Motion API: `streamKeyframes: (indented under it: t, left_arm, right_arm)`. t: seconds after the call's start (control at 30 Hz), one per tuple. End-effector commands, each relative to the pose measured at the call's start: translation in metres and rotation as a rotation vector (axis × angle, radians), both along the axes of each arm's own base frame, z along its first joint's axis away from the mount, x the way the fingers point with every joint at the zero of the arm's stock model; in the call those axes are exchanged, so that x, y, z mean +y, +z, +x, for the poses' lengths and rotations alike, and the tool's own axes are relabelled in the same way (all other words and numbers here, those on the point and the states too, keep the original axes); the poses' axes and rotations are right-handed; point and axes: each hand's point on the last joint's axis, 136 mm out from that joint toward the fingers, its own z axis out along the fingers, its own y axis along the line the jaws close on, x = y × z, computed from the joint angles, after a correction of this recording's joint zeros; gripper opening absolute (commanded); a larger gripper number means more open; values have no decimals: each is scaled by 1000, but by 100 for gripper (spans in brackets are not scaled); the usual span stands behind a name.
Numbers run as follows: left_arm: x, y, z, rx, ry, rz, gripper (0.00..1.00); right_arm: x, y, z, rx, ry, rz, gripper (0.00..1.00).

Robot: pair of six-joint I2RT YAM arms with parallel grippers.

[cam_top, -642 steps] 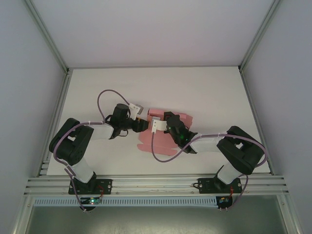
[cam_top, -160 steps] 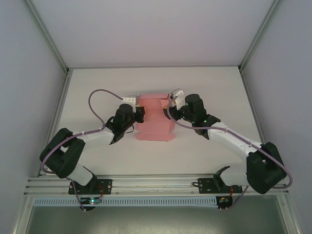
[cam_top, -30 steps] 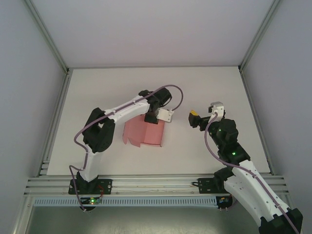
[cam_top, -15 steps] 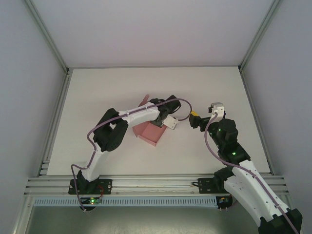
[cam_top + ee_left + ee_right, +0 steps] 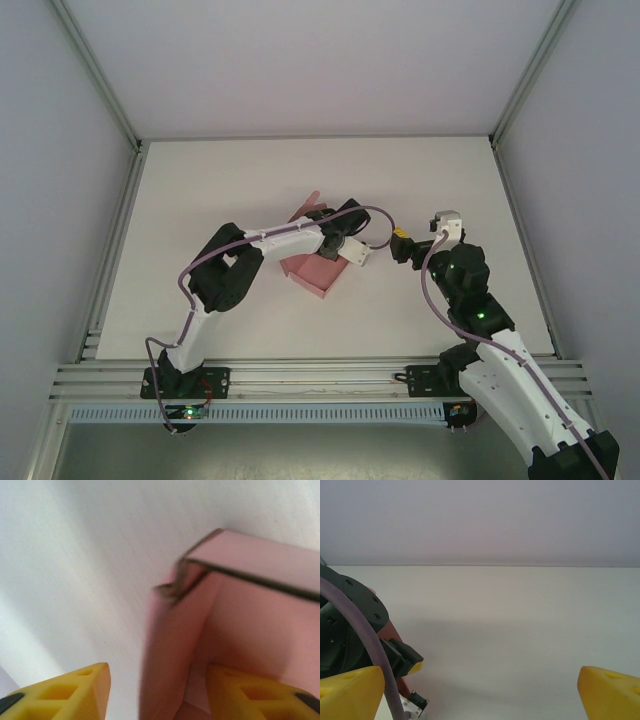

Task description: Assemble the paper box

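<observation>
On white table (image 5: 200, 180), inside pale walls (image 5: 300, 60) and aluminium rails (image 5: 320, 380). Pink paper box (image 5: 318, 272) near table's middle, set cornerwise, far end hidden under left arm (image 5: 270, 235). Blurred in left wrist view, folds hard to read. Left gripper (image 5: 159, 692) released: one card wall between the yellow fingers (image 5: 75, 690), clear of that finger, close against the other. Right gripper (image 5: 480, 692) spread wide, grasping nothing, just right of box.

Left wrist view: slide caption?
Left gripper, jaws open, straddling a side wall of the pink paper box on the white table.
</observation>
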Motion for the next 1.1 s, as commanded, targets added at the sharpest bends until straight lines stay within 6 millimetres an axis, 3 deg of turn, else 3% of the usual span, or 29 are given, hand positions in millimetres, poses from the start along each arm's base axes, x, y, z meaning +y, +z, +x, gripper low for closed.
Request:
streamKeyframes:
  t: [0.0,0.13,0.3,0.43,0.53,0.67,0.77,0.9,0.97,1.07]
  left_arm:
    - [-12,28,-6,-25,-20,-83,62]
    - [-12,52,-6,-50,-9,-134,75]
    - [-12,82,-12,-73,-4,-213,100]
    - [-14,118,-21,-76,32,-342,100]
    - [-2,160,-11,-48,186,-507,100]
    - [35,225,13,13,503,-826,100]
    - [71,262,24,-29,753,-1080,100]
    - [118,277,6,-82,996,-1249,100]
    - [151,273,-3,-155,1150,-1290,100]
    - [211,251,-16,-314,1393,-1294,100]
  right_arm:
    - [-4,0,-2,-4,-16,16,98]
    - [-5,2,-5,-16,-14,23,98]
    - [-6,3,-5,-16,-19,22,98]
    - [-7,0,-2,0,-26,12,98]
    - [-4,-6,2,23,-10,-1,98]
    - [3,-17,10,73,24,-13,98]
    - [22,-27,16,135,118,-38,98]
    - [62,-46,26,234,276,-86,98]
    - [79,-59,35,282,308,-140,98]
    - [103,-80,47,361,352,-219,91]
